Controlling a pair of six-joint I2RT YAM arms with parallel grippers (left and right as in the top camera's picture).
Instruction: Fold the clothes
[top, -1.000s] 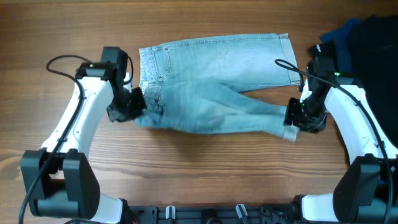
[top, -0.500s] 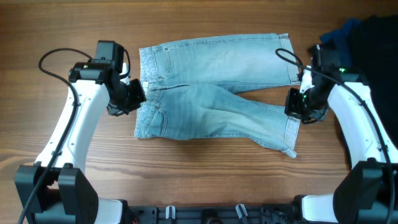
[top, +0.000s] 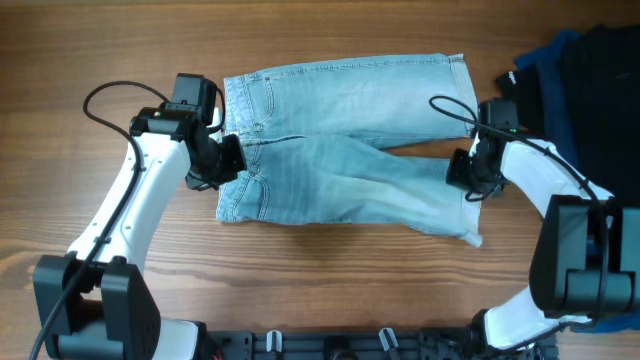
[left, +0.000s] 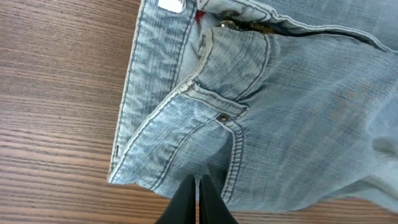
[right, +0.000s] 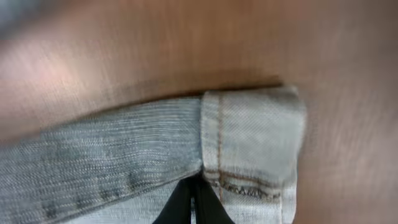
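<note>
On the table (top: 320, 290), denim shorts (top: 340, 150) lie flat, long axis left to right. Left gripper (top: 228, 160) sits at the waistband (top: 233, 120), right gripper (top: 462, 172) at the nearer leg's cuff (top: 470, 215); both are clenched, only the right one holding cloth.

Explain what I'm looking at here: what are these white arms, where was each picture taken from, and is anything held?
Two robot arms sit at a wooden table. The wide picture looks down from above; the two close-ups come from cameras on the wrists. Light blue denim shorts lie spread out, with dark clothes piled at the right. The left gripper is shut at the waistband, the right gripper shut at a rolled cuff. Only the right one pinches cloth.
</note>
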